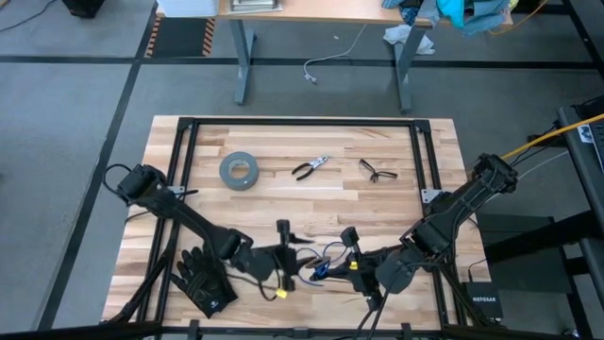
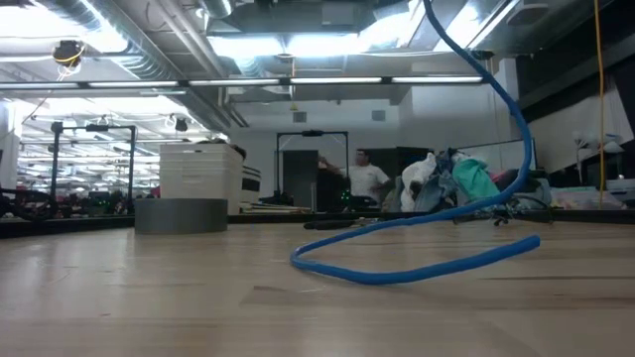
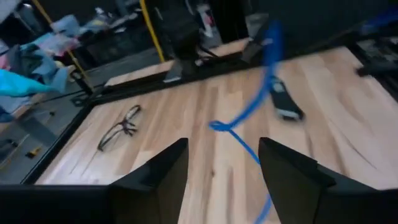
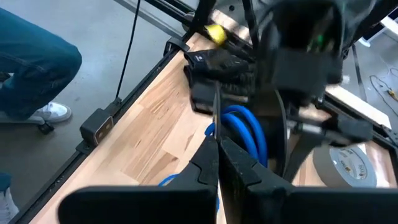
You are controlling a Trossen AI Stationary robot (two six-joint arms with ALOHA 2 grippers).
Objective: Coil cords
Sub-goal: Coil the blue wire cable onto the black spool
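The left hand (image 3: pixel 222 168) is released, its two dark fingers (image 3: pixel 163 171) standing well apart with bare wood between them; a blue strand of the cords (image 3: pixel 249 118) runs across the bench (image 3: pixel 186 112) ahead of it and passes between the fingers without being gripped. In the high view this hand (image 1: pixel 283 247) sits low near the front edge of the bench, its arm reaching in from the left side and bent at the elbow.

The right hand (image 4: pixel 217 163) is clenched, its fingertips pressed together on a thin blue strand of the cords (image 4: pixel 239 134), whose blue loops bunch just beyond the tips. Its arm comes in from the right edge, folded down toward the middle front.

The cords (image 1: pixel 326 263) lie loosely between the two hands. Black gloves (image 1: pixel 203 279) rest beside the left arm; a grey tape roll (image 1: pixel 240 171), pliers (image 1: pixel 310 167) and glasses (image 1: pixel 377 171) lie farther back.
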